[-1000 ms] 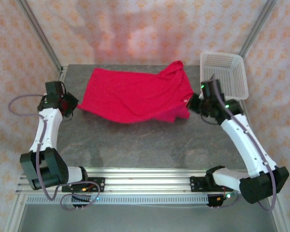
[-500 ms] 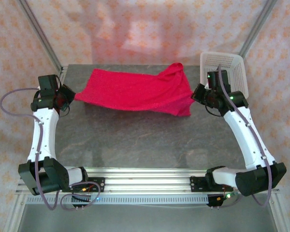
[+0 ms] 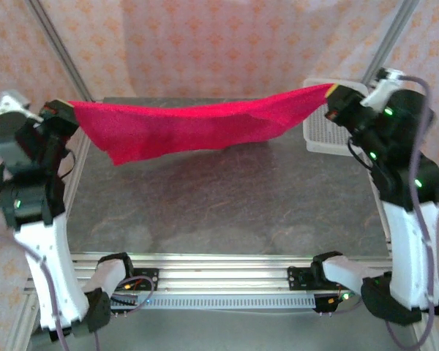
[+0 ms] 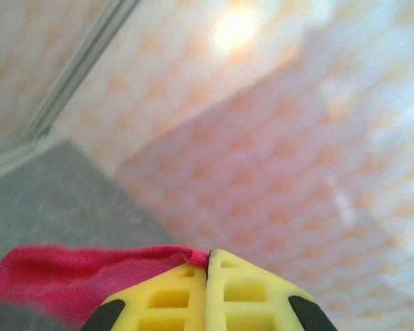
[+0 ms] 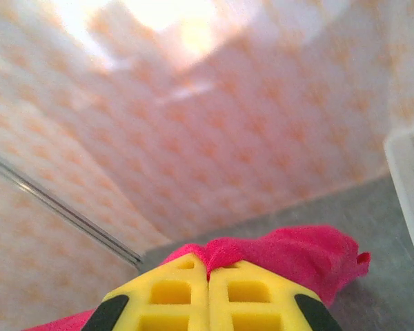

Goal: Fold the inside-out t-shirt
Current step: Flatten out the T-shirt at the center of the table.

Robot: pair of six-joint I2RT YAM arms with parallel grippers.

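Top external view, near to far: grey table (image 3: 227,212), then the t-shirt (image 3: 183,126) hanging above it as a sagging band — long axis left to right, one end pinched in the clamped left gripper (image 3: 64,115), the other in the clamped right gripper (image 3: 334,96) — each arm at its own end, neither nearer.

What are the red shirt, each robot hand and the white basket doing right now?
Bright crimson-red soft fabric t-shirt: in the air, held at both ends, sagging in the middle.
Left yellow-fingered gripper: shut on the t-shirt's edge.
Right yellow-fingered gripper: shut on the t-shirt's edge.
White plastic mesh basket: resting on the table, partly hidden.
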